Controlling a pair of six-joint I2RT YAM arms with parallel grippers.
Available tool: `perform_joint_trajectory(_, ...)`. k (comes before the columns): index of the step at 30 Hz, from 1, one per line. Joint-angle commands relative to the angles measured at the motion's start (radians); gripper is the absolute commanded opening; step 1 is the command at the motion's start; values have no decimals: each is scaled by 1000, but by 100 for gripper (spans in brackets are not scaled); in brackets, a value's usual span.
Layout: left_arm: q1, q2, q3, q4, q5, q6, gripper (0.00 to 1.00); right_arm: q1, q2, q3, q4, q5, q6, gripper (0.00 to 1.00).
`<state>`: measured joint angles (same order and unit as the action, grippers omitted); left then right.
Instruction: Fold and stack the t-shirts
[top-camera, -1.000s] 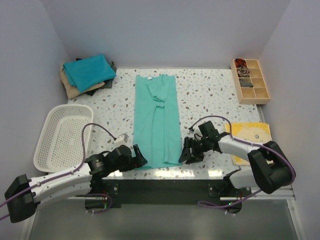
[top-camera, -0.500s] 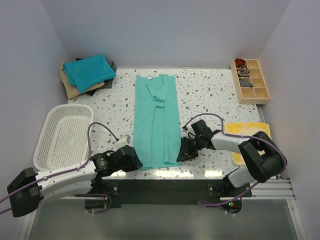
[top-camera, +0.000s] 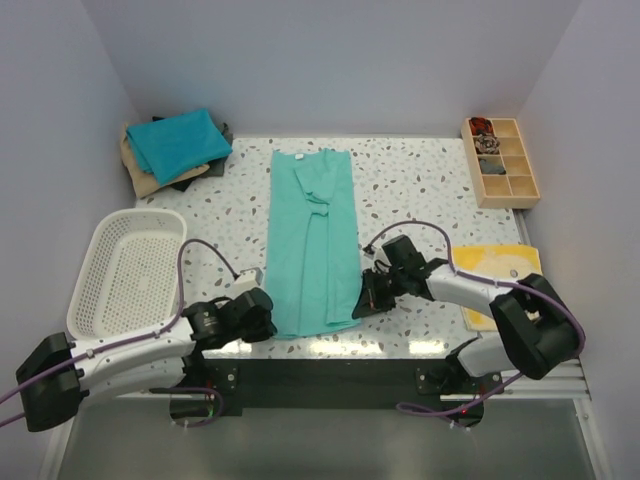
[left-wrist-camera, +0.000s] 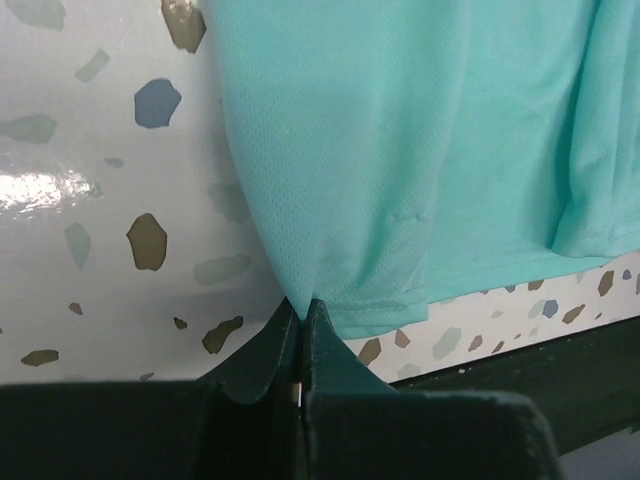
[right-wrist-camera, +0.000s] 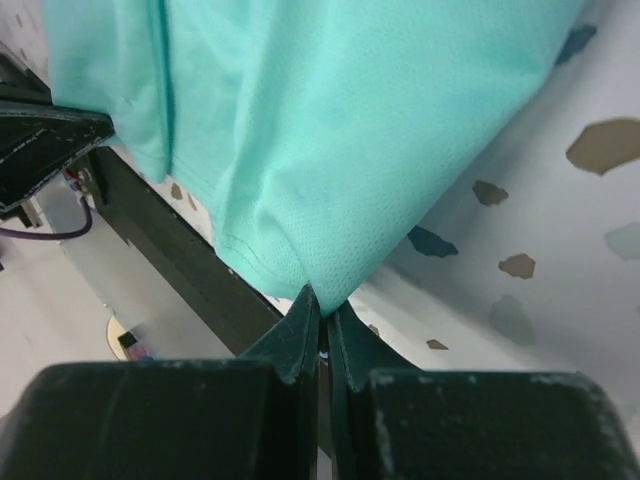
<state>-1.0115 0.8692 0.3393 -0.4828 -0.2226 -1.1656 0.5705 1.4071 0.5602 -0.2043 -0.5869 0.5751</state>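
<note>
T-shirt (top-camera: 312, 240) of sea-green cloth, a long strip down the middle of the desk (top-camera: 420, 190), has its near hem corners clamped by the left tool (left-wrist-camera: 302, 330) and right tool (right-wrist-camera: 322, 318), which should lift level and together toward the collar for a square fold.

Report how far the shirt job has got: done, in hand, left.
Done: a stack of folded shirts sits at the far left, and the green shirt lies folded into a long strip. In hand: the left jaws and right jaws are shut on its near hem corners. Left, probably: fold it crosswise and add it to the stack.
</note>
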Motion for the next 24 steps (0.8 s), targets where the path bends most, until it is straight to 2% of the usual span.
perform_joint_trajectory(1, -7, 14, 121, -43, -87, 73, 0, 5, -39, 84, -24, 15, -41, 0)
perform_joint_trajectory(6, -7, 102, 232, -7, -141, 150, 0, 3, -8, 205, -95, 42, -110, 0)
perform_joint_trajectory(11, -1, 208, 346, -14, -254, 198, 0, 5, 56, 369, -187, 122, -196, 0)
perform_joint_trajectory(14, 51, 243, 397, 7, -278, 240, 0, 3, 111, 463, -227, 168, -239, 0)
perform_joint_trajectory(18, 189, 257, 400, 117, -232, 340, 0, 0, 190, 562, -256, 219, -274, 0)
perform_joint_trajectory(24, 272, 362, 458, 203, -245, 429, 0, -27, 303, 688, -264, 248, -287, 0)
